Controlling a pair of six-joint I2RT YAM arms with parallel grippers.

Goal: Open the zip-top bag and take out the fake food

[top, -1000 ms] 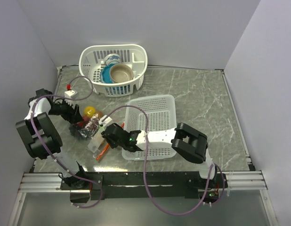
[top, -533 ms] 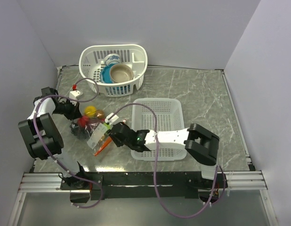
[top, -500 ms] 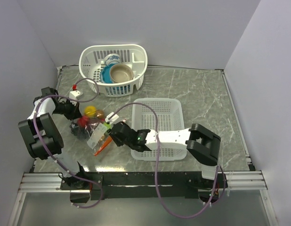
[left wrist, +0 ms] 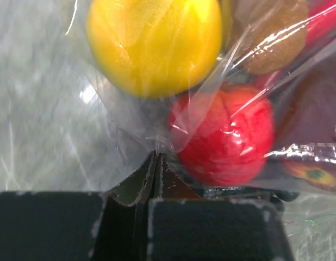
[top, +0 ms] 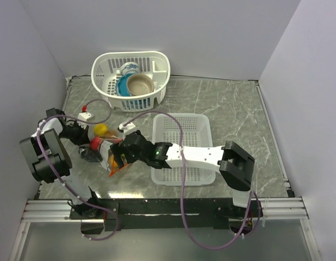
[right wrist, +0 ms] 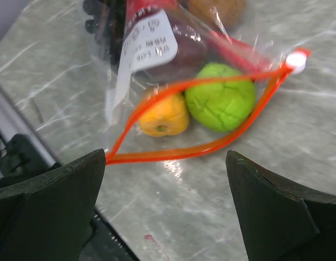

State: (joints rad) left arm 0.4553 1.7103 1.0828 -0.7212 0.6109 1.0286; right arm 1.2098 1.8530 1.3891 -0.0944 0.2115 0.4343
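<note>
The zip-top bag [top: 104, 151] lies at the table's left, its orange-red zip strip [right wrist: 211, 145] gaping open in a loop. Inside the mouth sit a yellow-orange fruit [right wrist: 160, 117] and a green lime [right wrist: 219, 103]. Deeper in are dark grapes [right wrist: 103, 24] behind a white label. My right gripper [right wrist: 166, 157] hovers wide open just in front of the mouth, holding nothing. At the bag's far end my left gripper [left wrist: 155, 157] is shut on the clear plastic, next to a red apple [left wrist: 222, 133] and a yellow fruit [left wrist: 154, 43].
A rectangular white mesh basket [top: 181, 122] stands right of the bag, under my right arm. An oval white basket [top: 157, 62] with a blue and a beige bowl is at the back. A small white block [top: 85, 115] with a red tip is mounted on my left gripper.
My left gripper has closed on the bag's back end. My right gripper has opened wide and risen at the bag's mouth.
</note>
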